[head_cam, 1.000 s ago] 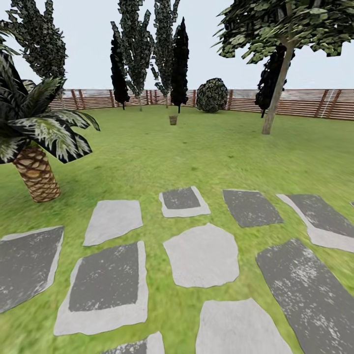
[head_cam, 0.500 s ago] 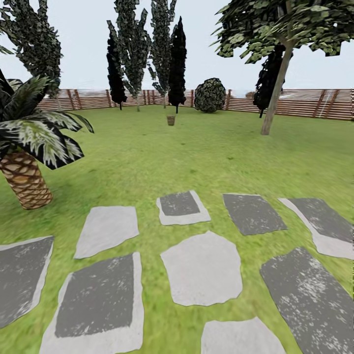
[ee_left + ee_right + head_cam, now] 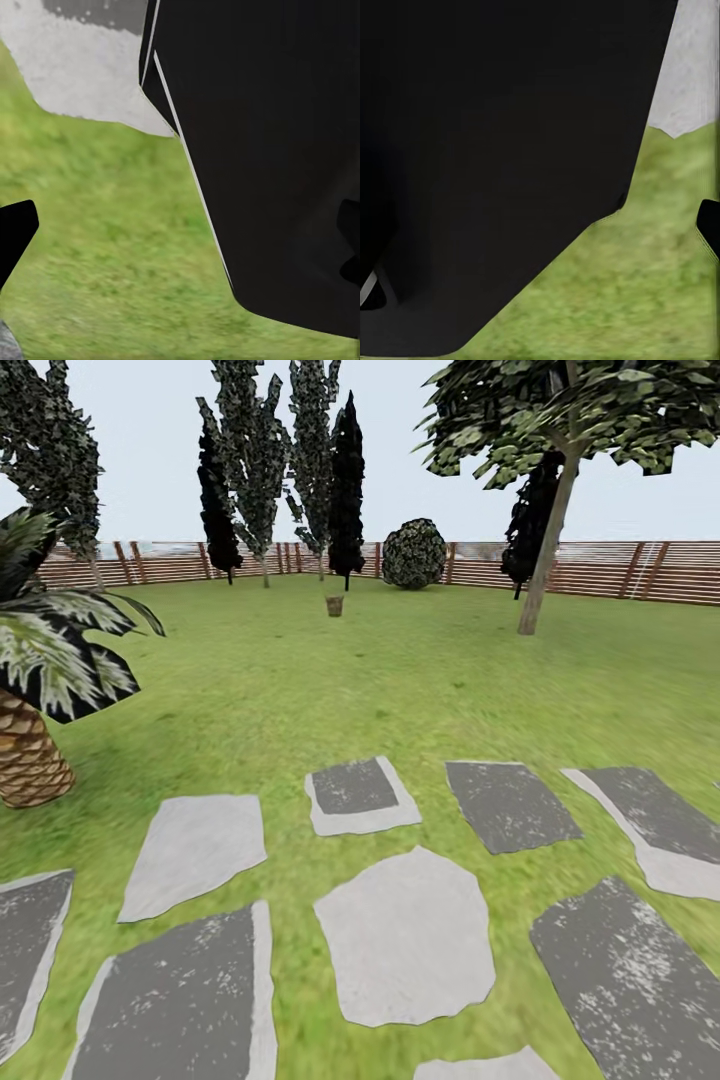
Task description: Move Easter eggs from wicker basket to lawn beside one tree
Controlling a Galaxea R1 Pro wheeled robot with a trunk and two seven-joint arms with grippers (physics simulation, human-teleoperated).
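The small brown woven wicker basket point(image 3: 334, 605) stands far off, mid-lawn, eggs unseen; likely light, stiff and smooth, best cupped around the middle, though neither gripper's opening can be told

From head height we look forward and slightly down across the lawn point(image 3: 400, 660), stepping stones point(image 3: 405, 935) near at six o'clock, the fence point(image 3: 600, 568) far at twelve. Our left wrist camera points down, close to grass point(image 3: 105, 247) and a stone point(image 3: 90, 75); the right one likewise; all three views share grass and paving.
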